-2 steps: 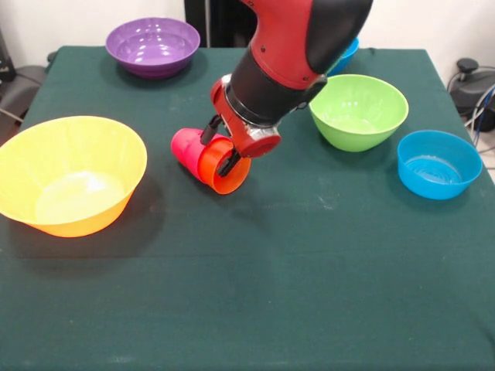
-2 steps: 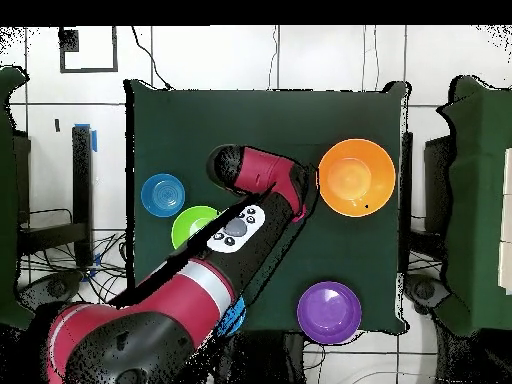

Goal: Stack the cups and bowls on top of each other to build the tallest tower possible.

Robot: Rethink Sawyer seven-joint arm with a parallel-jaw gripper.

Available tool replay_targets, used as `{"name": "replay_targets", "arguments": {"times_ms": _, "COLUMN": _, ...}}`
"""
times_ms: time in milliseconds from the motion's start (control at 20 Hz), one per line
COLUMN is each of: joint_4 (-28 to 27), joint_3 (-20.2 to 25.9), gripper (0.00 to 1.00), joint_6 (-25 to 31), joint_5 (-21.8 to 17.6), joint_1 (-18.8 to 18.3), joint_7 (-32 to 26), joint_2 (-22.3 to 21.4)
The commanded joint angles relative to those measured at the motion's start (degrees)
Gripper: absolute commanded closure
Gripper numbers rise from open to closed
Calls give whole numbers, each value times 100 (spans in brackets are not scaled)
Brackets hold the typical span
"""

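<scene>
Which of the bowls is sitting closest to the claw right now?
The yellow-orange bowl, just beside the arm. The lime green bowl, purple bowl and blue bowl all sit farther from the claw.

Table [image 1: 309,294]: covered in matt dark green cloth, faintly scuffed, with pale specks towards the near edge
Large orange-yellow bowl [image 1: 73,174]: glossy translucent plastic, faintly ribbed wall
Purple bowl [image 1: 152,46]: smooth, shiny plastic with bright highlights
Lime green bowl [image 1: 358,110] and blue bowl [image 1: 438,164]: smooth plastic, soft sheen
Orange cup [image 1: 223,164] and red-pink cup [image 1: 186,148]: smooth plastic, orange one slightly translucent
Arm [image 1: 298,46]: hard glossy red and black shell
</scene>
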Motion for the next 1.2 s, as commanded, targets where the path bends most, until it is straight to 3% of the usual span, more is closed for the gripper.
{"name": "replay_targets", "arguments": {"times_ms": 50, "joint_4": -309, "joint_3": 491, "gripper": 0, "joint_6": 196, "joint_5": -133, "joint_1": 52, "joint_7": 855, "joint_2": 340}}
{"name": "replay_targets", "arguments": {"times_ms": 350, "joint_4": -183, "joint_3": 645, "gripper": 0, "joint_6": 20, "joint_5": -100, "joint_1": 19, "joint_7": 719, "joint_2": 225}}
{"name": "replay_targets", "arguments": {"times_ms": 950, "joint_4": -157, "joint_3": 1028, "gripper": 0, "joint_6": 376, "joint_5": -99, "joint_1": -121, "joint_7": 345, "joint_2": 162}}
{"name": "replay_targets", "arguments": {"times_ms": 1200, "joint_4": -113, "joint_3": 1174, "gripper": 0, "joint_6": 192, "joint_5": -121, "joint_1": -163, "joint_7": 212, "joint_2": 152}}
